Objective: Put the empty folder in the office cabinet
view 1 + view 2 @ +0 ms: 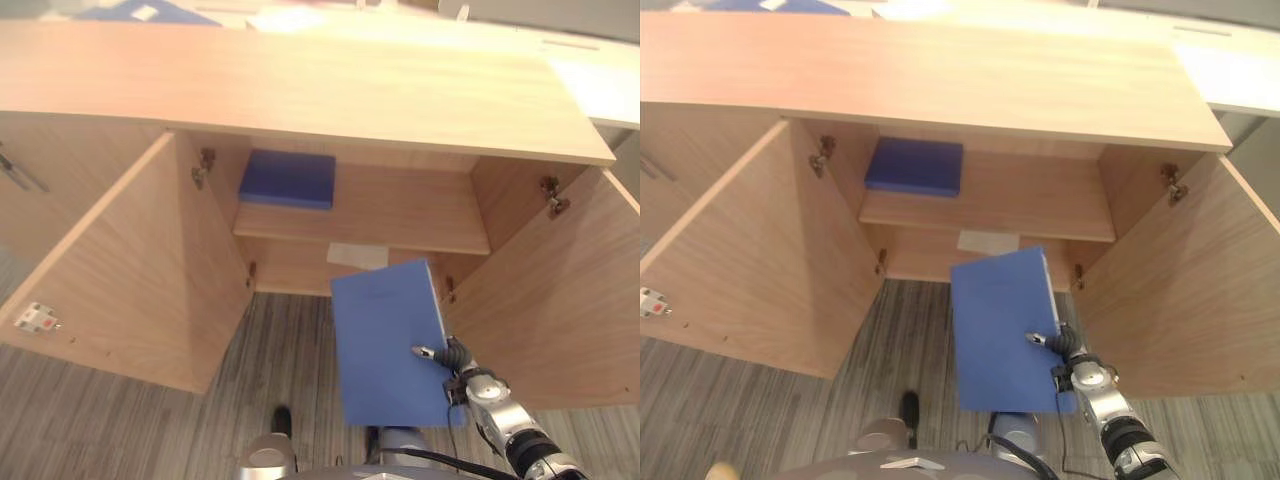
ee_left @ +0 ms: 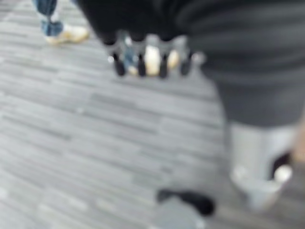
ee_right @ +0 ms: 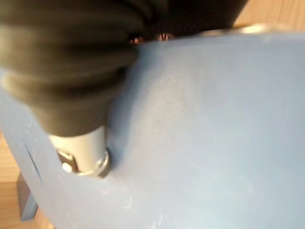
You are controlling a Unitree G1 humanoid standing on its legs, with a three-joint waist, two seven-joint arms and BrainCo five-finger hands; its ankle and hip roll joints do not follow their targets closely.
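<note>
A blue folder (image 1: 385,340) hangs upright above the floor in front of the open cabinet (image 1: 300,90), its top edge near the lower shelf. My right hand (image 1: 455,358) is shut on the folder's right edge, thumb on the front face, fingers hidden behind. Up close, the right wrist view has the thumb (image 3: 81,143) pressed on the blue cover (image 3: 214,133). My left hand (image 2: 147,57) hangs over the floor with fingers relaxed and nothing in it.
Another blue folder (image 1: 290,178) lies at the left of the upper shelf (image 1: 400,215). A white sheet (image 1: 357,256) rests on the lower shelf. Both doors (image 1: 130,270) (image 1: 560,300) stand wide open. A person's shoe (image 2: 62,31) shows on the grey floor.
</note>
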